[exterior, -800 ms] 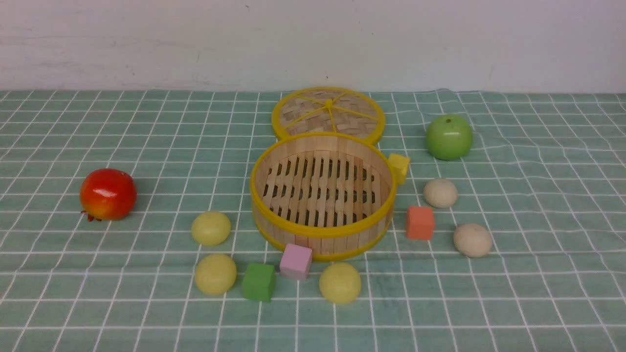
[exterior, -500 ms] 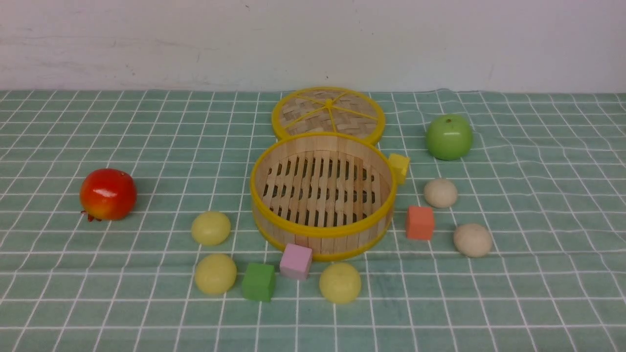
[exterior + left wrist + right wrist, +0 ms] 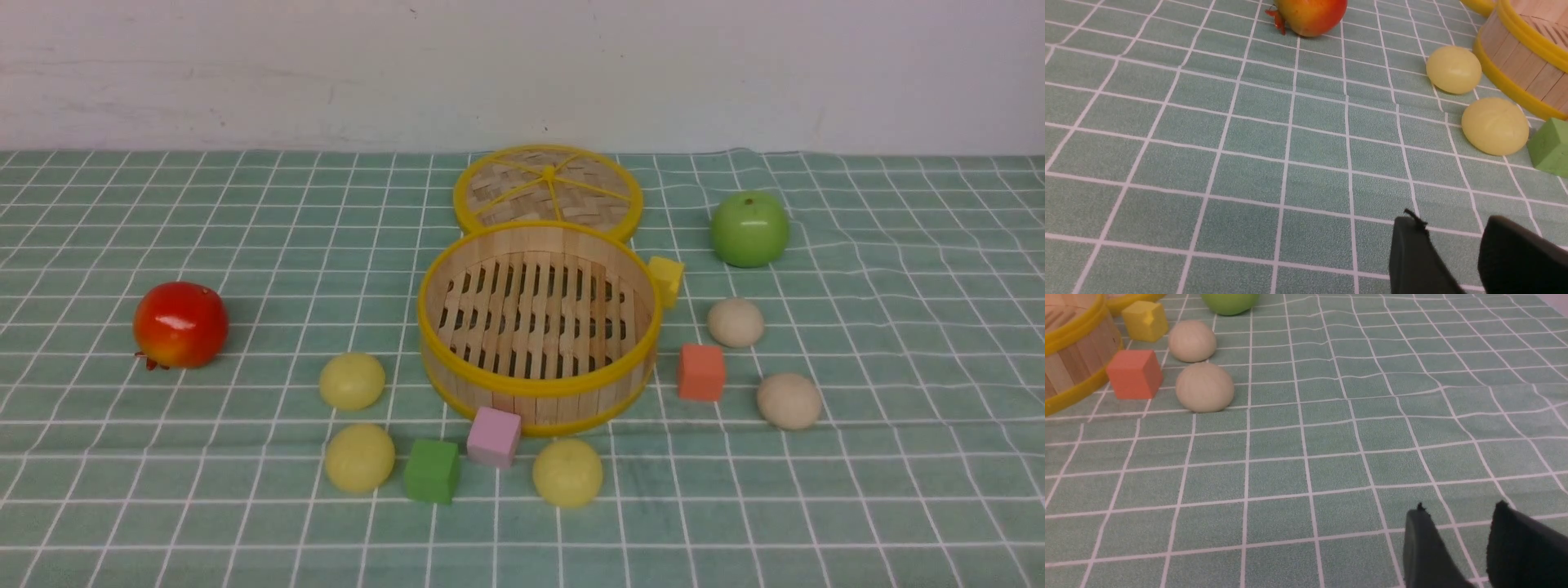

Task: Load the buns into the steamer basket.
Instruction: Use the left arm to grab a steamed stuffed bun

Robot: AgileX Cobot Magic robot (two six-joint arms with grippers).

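Observation:
The steamer basket (image 3: 441, 282) stands empty mid-table. Three pale yellow buns lie near it: one at its left (image 3: 352, 380), one nearer me (image 3: 359, 457), one in front (image 3: 567, 472). Two beige buns lie to its right (image 3: 735, 322) (image 3: 789, 400). Neither gripper shows in the front view. My left gripper (image 3: 1449, 224) is open and empty above the cloth, well short of two yellow buns (image 3: 1453, 69) (image 3: 1494, 125). My right gripper (image 3: 1457, 512) is open and empty, well short of the beige buns (image 3: 1204, 387) (image 3: 1192, 341).
The woven lid (image 3: 549, 189) lies behind the basket. A green apple (image 3: 749, 229) is at the back right, a red fruit (image 3: 180, 323) at the left. Cubes stand round the basket: yellow (image 3: 667, 279), orange (image 3: 700, 371), pink (image 3: 494, 436), green (image 3: 432, 470).

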